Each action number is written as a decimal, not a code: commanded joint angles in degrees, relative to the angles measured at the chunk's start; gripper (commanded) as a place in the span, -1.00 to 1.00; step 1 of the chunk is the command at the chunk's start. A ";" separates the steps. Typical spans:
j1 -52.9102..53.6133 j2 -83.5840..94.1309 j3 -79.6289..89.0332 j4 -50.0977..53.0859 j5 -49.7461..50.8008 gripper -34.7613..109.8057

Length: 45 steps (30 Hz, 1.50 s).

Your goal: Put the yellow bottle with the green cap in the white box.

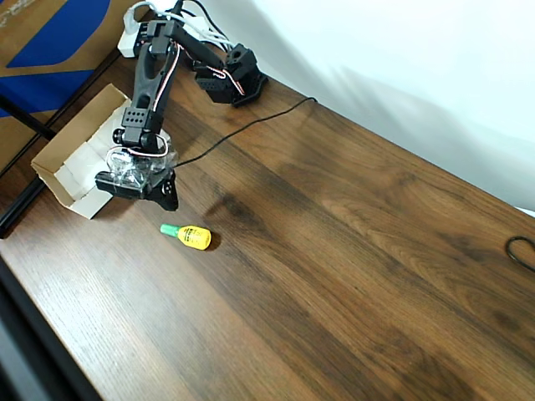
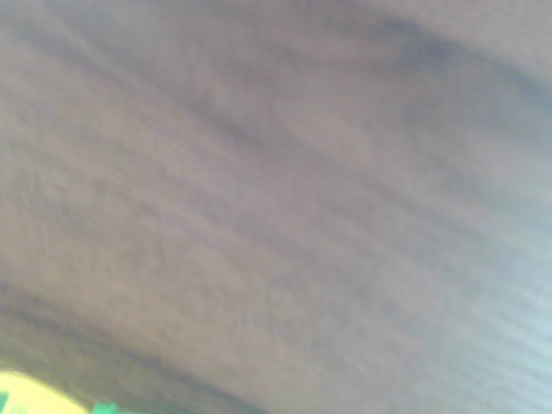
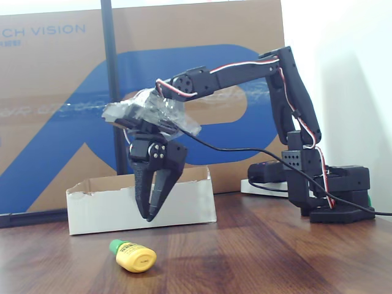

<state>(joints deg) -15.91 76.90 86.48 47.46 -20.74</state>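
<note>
Overhead view: bottle point(image 1: 190, 235) lies on the table point(image 1: 334, 251), just beside the gripper point(image 1: 167, 194), box point(image 1: 63, 159) behind; wrist view: blurred bottle point(image 2: 34, 398) at bottom-left edge; fixed view: gripper point(image 3: 150, 214), jaws nearly closed and empty, hangs above the bottle point(image 3: 133, 255), apart.

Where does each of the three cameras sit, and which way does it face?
Overhead view: mounted above, looking down on the brown wooden table; shows the black arm, base to claw.
Wrist view: rides the arm, facing blurred tabletop close up; the bottle shows at the bottom left corner.
Fixed view: low at table height, facing the arm side-on; claw hangs fingertips near together.
Shared: overhead and fixed views both show the small yellow plastic bottle with the green cap lying outside the shallow white cardboard box.
</note>
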 commanded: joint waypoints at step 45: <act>5.89 -9.67 -11.69 1.67 0.88 -0.23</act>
<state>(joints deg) -9.93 65.21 78.22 48.87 -19.42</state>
